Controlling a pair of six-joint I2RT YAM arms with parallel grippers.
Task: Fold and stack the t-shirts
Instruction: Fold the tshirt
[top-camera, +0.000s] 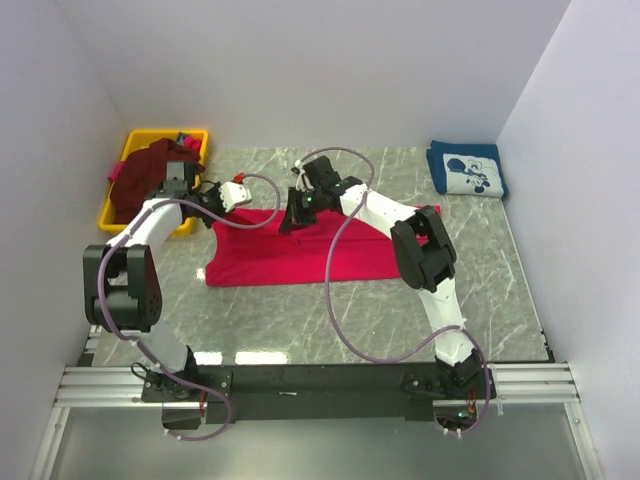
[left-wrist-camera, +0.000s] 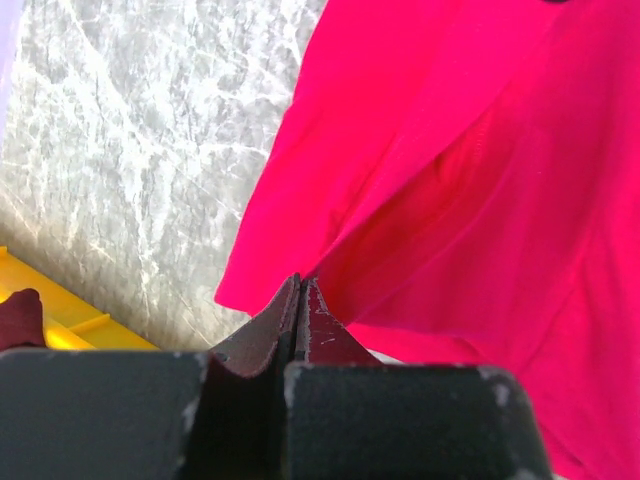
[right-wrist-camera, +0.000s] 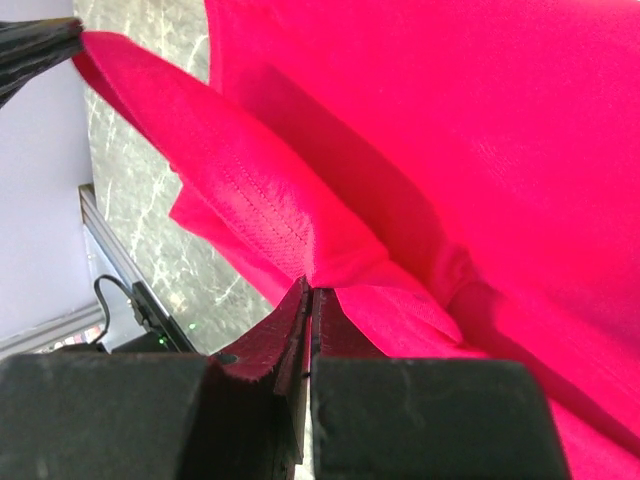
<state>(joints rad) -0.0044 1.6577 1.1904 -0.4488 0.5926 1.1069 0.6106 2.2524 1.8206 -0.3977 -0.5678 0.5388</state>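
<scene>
**One tee folded, red one in work, maroon one waiting**

At ten o'clock the maroon t-shirt (top-camera: 152, 160) lies crumpled in the yellow bin (top-camera: 112, 212). At the centre, the left gripper (left-wrist-camera: 300, 292) and the right gripper (right-wrist-camera: 308, 292) each pinch the far edge of the red t-shirt (top-camera: 290, 262). At one o'clock the navy t-shirt (top-camera: 466, 170) lies folded.

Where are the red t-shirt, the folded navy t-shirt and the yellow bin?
red t-shirt (top-camera: 270, 262): top external view, middle of the spread cloth.
navy t-shirt (top-camera: 467, 170): top external view, on its white print.
yellow bin (top-camera: 145, 135): top external view, on its far rim.
</scene>
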